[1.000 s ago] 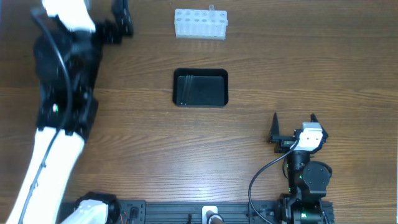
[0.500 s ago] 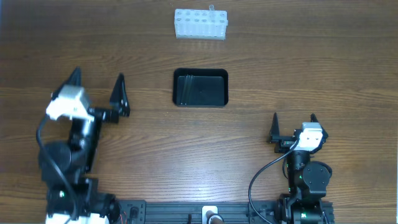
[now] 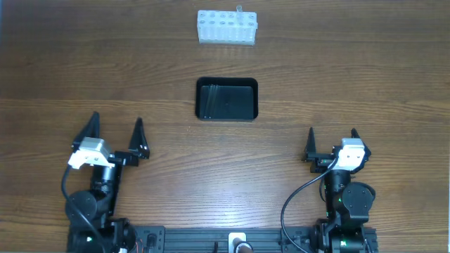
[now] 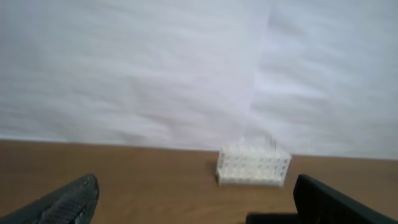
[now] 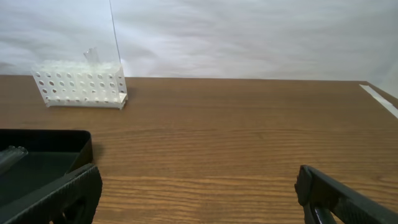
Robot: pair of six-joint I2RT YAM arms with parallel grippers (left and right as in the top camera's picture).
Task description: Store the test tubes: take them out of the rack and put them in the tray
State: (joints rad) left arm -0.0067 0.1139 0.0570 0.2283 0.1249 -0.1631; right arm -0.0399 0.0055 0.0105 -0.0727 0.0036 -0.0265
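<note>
**Tools spread and empty as one tube stands in the rack**

Nearest the arm bases, the left tool [image 3: 116,121] and the right tool [image 3: 332,132] are held well above the wooden table [image 3: 380,77]. Each has its fingers spread wide and grasps nothing. Beyond them, at mid-table, the black tray [image 3: 226,82] holds clear test tubes [image 3: 213,96] lying toward its left side. Farthest off, the white rack [image 3: 226,29] stands near the table's far edge, with a lone tube [image 3: 239,10] upright near its right end.
</note>
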